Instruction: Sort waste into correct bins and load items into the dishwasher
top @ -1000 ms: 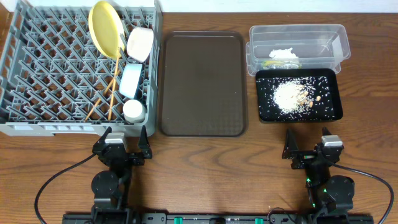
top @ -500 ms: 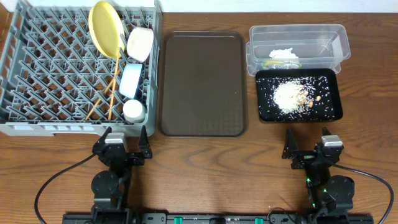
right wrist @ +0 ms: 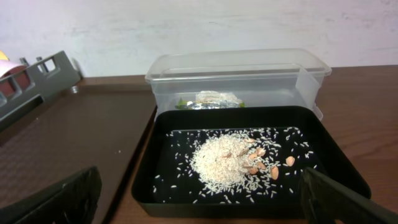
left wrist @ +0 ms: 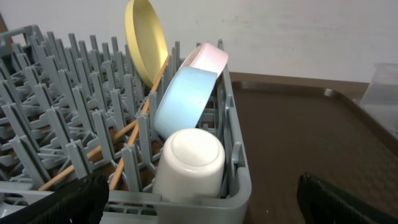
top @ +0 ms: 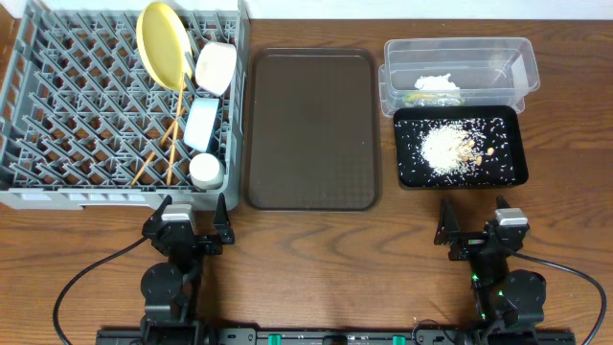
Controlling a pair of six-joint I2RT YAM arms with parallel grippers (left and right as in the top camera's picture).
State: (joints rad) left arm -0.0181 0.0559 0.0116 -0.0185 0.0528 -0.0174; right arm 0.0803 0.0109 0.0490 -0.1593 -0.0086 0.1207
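Judged complete: grey pegged plastic rack loaded, white rice in shallow black tray. Left fingers, right fingers open, empty. Next: no grasp required.

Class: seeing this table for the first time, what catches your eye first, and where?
The round yellow plate stands on edge in the large grey plastic dish rack at the left. At the right, white rice-like grains lie heaped in the shallow black rectangular tray.
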